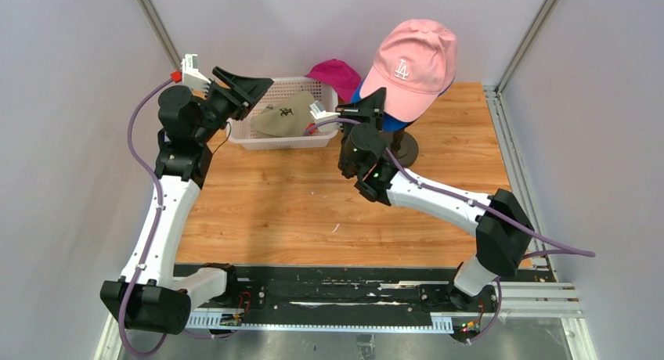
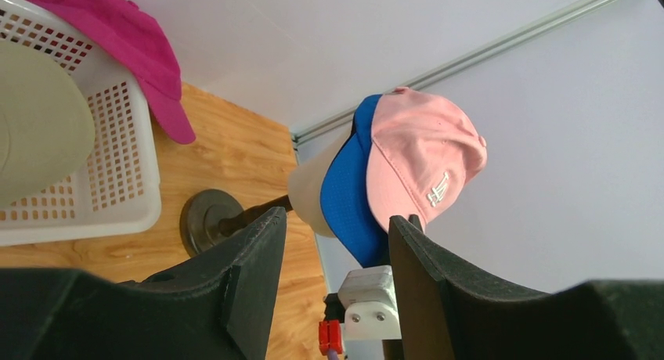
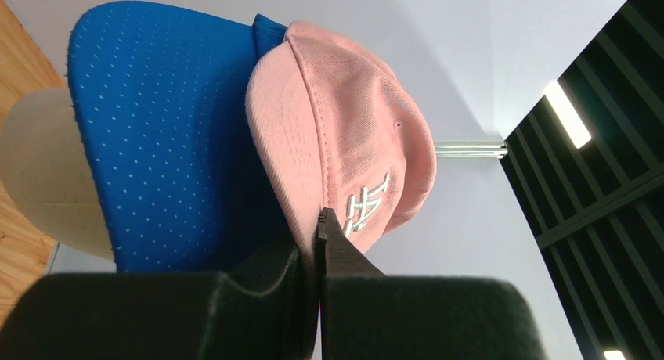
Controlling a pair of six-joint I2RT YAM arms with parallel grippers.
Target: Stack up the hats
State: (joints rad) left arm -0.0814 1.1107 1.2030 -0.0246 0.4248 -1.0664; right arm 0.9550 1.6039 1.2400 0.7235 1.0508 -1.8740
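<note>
**Pink cap over blue on the head, two caps by the basket**

Pink cap (image 1: 415, 59) with its white logo sits outermost on the cream mannequin head (image 2: 308, 194), pulled over the royal blue cap (image 2: 348, 196), whose edge shows beneath it; the head stands on a dark stand (image 1: 404, 149) at the far right of the wooden tabletop (image 1: 274, 211). The right gripper (image 3: 322, 219) is clenched, fingers pinching the edge of the pink cap's brim between them. The left gripper (image 2: 337, 223) is released and holds nothing; it hovers over the near left corner of the white perforated basket (image 1: 278, 141). The khaki cap (image 1: 283, 119) lies inside that basket, dark logo up; the magenta cap (image 1: 337, 72) rests at the basket's far right corner, draped partly over the rim.
</note>
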